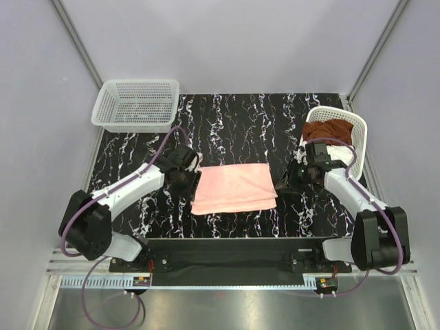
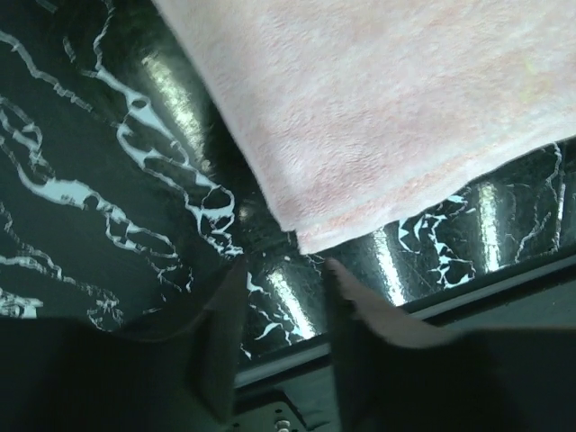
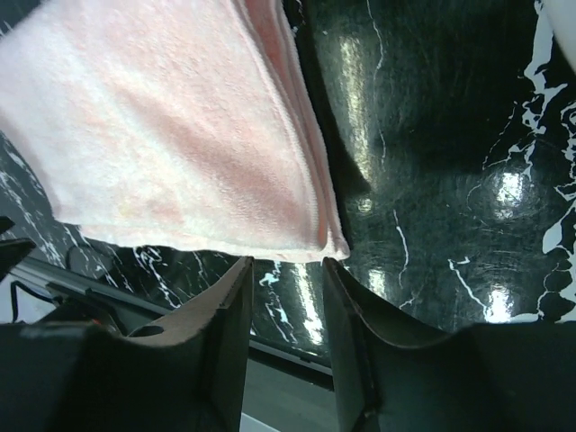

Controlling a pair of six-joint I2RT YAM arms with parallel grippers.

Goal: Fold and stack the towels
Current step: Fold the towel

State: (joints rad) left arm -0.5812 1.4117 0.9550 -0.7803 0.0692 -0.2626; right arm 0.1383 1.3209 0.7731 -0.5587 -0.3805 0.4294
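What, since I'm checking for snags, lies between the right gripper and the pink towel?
Nothing but a strip of bare black marbled tabletop; the right wrist view shows the right gripper open just short of a corner of the pink towel.

The pale pink towel (image 2: 405,108) fills the upper right of the view, lying flat on the black, white-veined desk (image 2: 90,180), its plush surface smooth and its hemmed edges meeting in a corner that points toward the camera. The left gripper (image 2: 286,265) reaches in from the bottom, its two dark fingers (image 2: 225,342) spread apart with only bare desk between them. The towel's corner lies just beyond the fingertips, outside the gap
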